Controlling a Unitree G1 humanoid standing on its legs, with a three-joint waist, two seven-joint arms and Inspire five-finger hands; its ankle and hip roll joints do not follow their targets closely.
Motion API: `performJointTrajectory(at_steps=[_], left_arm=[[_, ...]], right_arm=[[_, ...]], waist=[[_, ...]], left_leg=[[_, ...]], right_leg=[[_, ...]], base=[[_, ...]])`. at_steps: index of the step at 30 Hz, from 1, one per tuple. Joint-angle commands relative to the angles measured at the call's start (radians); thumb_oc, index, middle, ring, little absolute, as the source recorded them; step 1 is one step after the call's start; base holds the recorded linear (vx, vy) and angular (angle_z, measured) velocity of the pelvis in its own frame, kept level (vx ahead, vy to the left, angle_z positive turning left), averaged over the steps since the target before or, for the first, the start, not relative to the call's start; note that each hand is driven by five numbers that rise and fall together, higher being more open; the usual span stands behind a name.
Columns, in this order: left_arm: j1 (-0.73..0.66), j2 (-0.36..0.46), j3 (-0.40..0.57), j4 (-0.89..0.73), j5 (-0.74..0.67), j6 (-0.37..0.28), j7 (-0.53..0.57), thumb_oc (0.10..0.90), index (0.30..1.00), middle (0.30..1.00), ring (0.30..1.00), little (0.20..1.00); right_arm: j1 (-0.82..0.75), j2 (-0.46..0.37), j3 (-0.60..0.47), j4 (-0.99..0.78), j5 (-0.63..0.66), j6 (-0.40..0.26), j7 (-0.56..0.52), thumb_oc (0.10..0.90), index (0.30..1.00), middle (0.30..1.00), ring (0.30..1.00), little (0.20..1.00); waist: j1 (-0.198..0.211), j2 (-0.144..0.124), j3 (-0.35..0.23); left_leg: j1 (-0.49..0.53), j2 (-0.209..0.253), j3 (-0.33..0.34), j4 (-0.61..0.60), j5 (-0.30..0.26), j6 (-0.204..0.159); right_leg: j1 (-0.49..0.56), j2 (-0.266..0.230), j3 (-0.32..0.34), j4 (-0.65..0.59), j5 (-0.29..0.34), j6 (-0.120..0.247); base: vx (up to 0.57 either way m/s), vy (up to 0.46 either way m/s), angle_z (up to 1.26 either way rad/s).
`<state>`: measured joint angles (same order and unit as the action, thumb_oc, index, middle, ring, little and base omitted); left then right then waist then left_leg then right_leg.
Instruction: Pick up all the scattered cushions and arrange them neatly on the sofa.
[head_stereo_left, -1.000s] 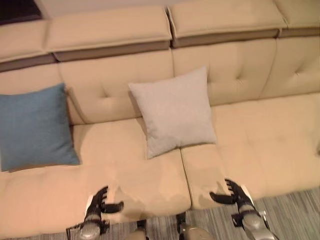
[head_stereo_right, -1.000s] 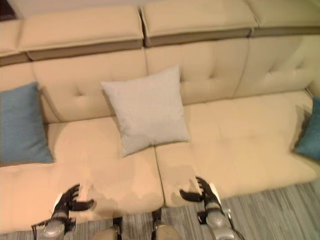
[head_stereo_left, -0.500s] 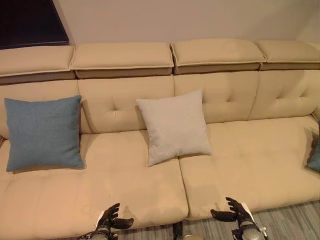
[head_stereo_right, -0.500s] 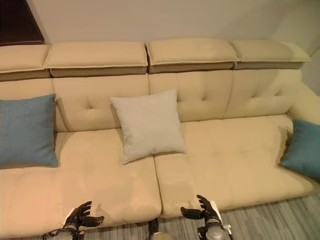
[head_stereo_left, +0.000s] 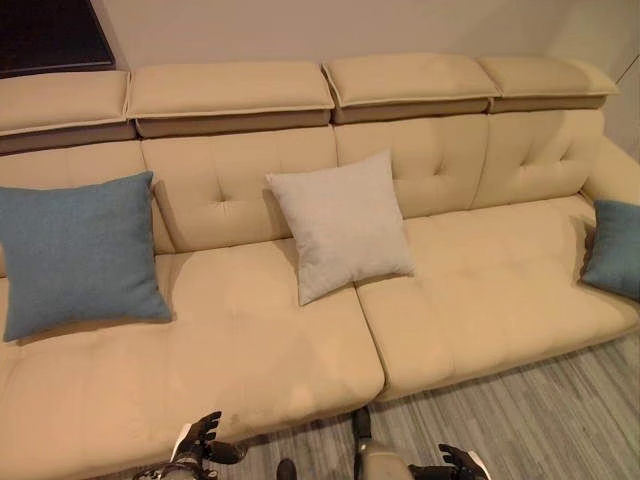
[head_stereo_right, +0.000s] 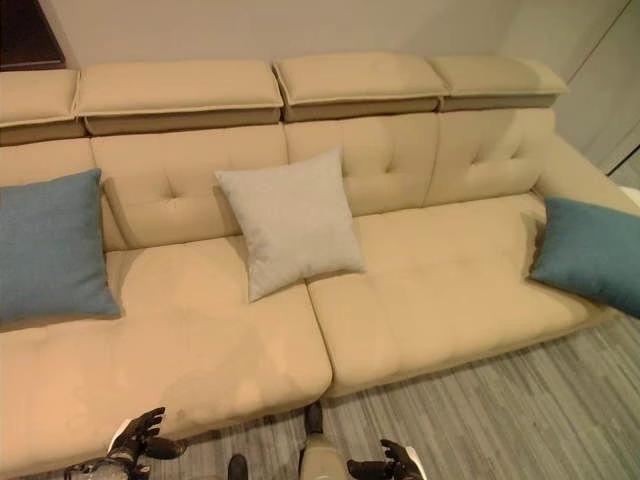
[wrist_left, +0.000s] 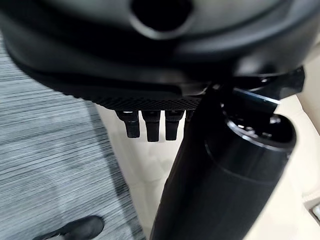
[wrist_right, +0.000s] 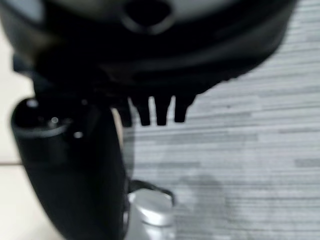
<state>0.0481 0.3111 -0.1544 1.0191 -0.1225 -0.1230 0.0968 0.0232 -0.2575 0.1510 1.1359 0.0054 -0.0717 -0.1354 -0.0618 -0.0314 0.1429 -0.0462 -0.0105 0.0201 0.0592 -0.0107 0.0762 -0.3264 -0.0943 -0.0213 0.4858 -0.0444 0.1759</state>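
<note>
Dark and empty, the left hand (head_stereo_left: 200, 442) sits at the bottom edge of the frame, left of centre, with the right hand (head_stereo_right: 392, 464) low at the bottom edge towards the right; in both wrist views the fingers (wrist_left: 148, 125) hang straight and spread with the thumb apart, holding nothing. The right hand is over the grey wood-look floor (head_stereo_right: 520, 400), just short of the front edge of the beige sofa (head_stereo_left: 250, 340); the left hand's fingers are over that edge. No cushion lies on the visible floor. On the seat, a blue cushion (head_stereo_left: 80, 250) leans upright against the backrest at the left of the frame, and a light grey cushion (head_stereo_left: 342, 222) leans at a slight tilt near the centre, over the seam between the two seat pads. A teal cushion (head_stereo_right: 585, 252) rests at the far right, by the armrest and leaning outward near the seat's edge. Judged from the layout, the arranging looks nearly finished. Risks noted: the teal cushion sits closest to the seat's edge and may slide to the floor if nudged; the grey one could topple forward if brushed by an arm; and any reach to the far right is a long stretch from the present stance, which may end in a poor pinch on a corner and drag the cushion askew.
</note>
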Motion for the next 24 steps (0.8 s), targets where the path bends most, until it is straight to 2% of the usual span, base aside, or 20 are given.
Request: performJointTrajectory(at_steps=[1, 3, 5, 7, 13, 15, 19, 20, 22, 23, 24], left_arm=[[-0.02, 0.011, 0.025, -0.012, 0.029, -0.02, 0.007, 0.8, 0.9, 0.9, 0.9, 0.9], [-0.018, 0.006, 0.027, -0.018, 0.02, -0.021, 0.01, 0.8, 0.9, 0.9, 0.9, 0.9], [-0.023, 0.004, 0.019, -0.009, 0.022, -0.025, 0.008, 0.8, 0.9, 0.9, 0.9, 0.9], [-0.029, -0.002, 0.001, -0.009, 0.027, -0.024, 0.006, 0.8, 0.9, 0.9, 0.9, 0.9], [-0.037, -0.025, -0.022, -0.002, 0.035, -0.014, -0.007, 0.8, 0.9, 0.9, 0.9, 0.9], [-0.041, -0.037, -0.038, -0.021, 0.022, -0.016, -0.007, 0.8, 0.9, 0.9, 0.9, 0.9], [-0.067, -0.058, -0.069, -0.053, -0.005, -0.022, -0.001, 0.8, 0.9, 0.9, 0.9, 0.9], [-0.072, -0.063, -0.076, -0.052, -0.005, -0.021, -0.006, 0.8, 0.9, 0.9, 0.9, 0.9], [-0.095, -0.065, -0.092, -0.05, 0.005, -0.019, -0.004, 0.8, 0.9, 0.9, 0.9, 0.9], [-0.123, -0.053, -0.125, -0.083, 0.023, -0.024, 0.006, 0.8, 0.9, 0.9, 0.9, 0.9], [-0.124, -0.053, -0.126, -0.083, 0.024, -0.024, 0.006, 0.8, 0.9, 0.9, 0.9, 0.9]], right_arm=[[-0.053, -0.056, -0.005, -0.018, 0.009, -0.033, -0.038, 0.8, 0.9, 0.9, 0.9, 0.9], [-0.054, -0.055, -0.009, -0.023, 0.008, -0.033, -0.038, 0.8, 0.9, 0.9, 0.9, 0.9], [-0.051, -0.056, -0.015, -0.018, 0.015, -0.037, -0.042, 0.8, 0.9, 0.9, 0.9, 0.9], [-0.048, -0.055, -0.016, -0.017, 0.029, -0.042, -0.048, 0.8, 0.9, 0.9, 0.9, 0.9], [-0.03, -0.052, -0.031, 0.013, 0.047, -0.041, -0.055, 0.8, 0.9, 0.9, 0.9, 0.9], [-0.03, -0.054, -0.03, 0.036, 0.051, -0.038, -0.064, 0.8, 0.9, 0.9, 0.9, 0.9], [-0.03, -0.065, -0.035, 0.044, 0.054, -0.035, -0.078, 0.8, 0.9, 0.9, 0.9, 0.9], [-0.031, -0.068, -0.036, 0.048, 0.054, -0.03, -0.076, 0.8, 0.9, 0.9, 0.9, 0.9], [-0.034, -0.066, -0.045, 0.044, 0.064, -0.029, -0.077, 0.8, 0.9, 0.9, 0.9, 0.9], [-0.039, -0.065, -0.051, 0.027, 0.078, -0.028, -0.089, 0.8, 0.9, 0.9, 0.9, 0.9], [-0.039, -0.065, -0.051, 0.027, 0.078, -0.027, -0.089, 0.8, 0.9, 0.9, 0.9, 0.9]], waist=[[0.028, -0.031, -0.032], [0.053, -0.043, -0.049], [0.051, -0.056, -0.067], [0.037, -0.066, -0.056], [0.015, -0.056, -0.055], [0.023, -0.058, -0.044], [0.04, -0.06, -0.025], [0.036, -0.056, -0.027], [0.022, -0.044, -0.029], [0.005, -0.045, -0.007], [0.007, -0.045, -0.008]], left_leg=[[-0.007, -0.06, -0.072, 0.027, -0.107, -0.043], [-0.021, -0.06, -0.049, 0.024, -0.103, -0.05], [-0.031, -0.058, -0.035, 0.033, -0.104, -0.064], [-0.056, -0.042, -0.019, 0.086, -0.107, -0.09], [-0.039, -0.021, -0.008, 0.09, -0.112, -0.096], [-0.048, -0.028, -0.053, 0.114, -0.113, -0.102], [-0.072, -0.077, -0.227, 0.139, -0.122, -0.113], [-0.072, -0.079, -0.238, 0.123, -0.118, -0.111], [-0.058, -0.061, -0.218, 0.068, -0.104, -0.102], [-0.074, -0.07, -0.217, 0.06, -0.09, -0.093], [-0.075, -0.07, -0.215, 0.06, -0.09, -0.093]], right_leg=[[0.196, 0.005, -0.038, -0.194, -0.008, -0.044], [0.249, -0.008, -0.069, -0.262, -0.01, -0.048], [0.279, 0.0, -0.074, -0.348, -0.025, -0.042], [0.286, 0.022, -0.051, -0.395, -0.029, -0.056], [0.307, 0.036, -0.043, -0.43, -0.019, -0.069], [0.303, 0.038, -0.023, -0.441, -0.006, -0.069], [0.282, 0.042, 0.046, -0.46, 0.031, -0.056], [0.277, 0.043, 0.06, -0.466, 0.036, -0.052], [0.246, 0.044, 0.079, -0.466, 0.048, -0.045], [0.183, 0.04, 0.099, -0.451, 0.074, -0.031], [0.181, 0.04, 0.101, -0.45, 0.074, -0.031]], base=[[-0.12, -0.073, -0.15], [-0.05, -0.074, -0.33], [0.0, -0.133, -0.56], [-0.04, -0.16, -0.11], [-0.03, -0.047, -0.01], [-0.09, 0.013, -0.14], [-0.11, 0.066, -0.75], [-0.06, 0.119, -0.75], [-0.15, 0.194, -0.7], [-0.22, 0.186, -0.51], [-0.23, 0.171, -0.63]])
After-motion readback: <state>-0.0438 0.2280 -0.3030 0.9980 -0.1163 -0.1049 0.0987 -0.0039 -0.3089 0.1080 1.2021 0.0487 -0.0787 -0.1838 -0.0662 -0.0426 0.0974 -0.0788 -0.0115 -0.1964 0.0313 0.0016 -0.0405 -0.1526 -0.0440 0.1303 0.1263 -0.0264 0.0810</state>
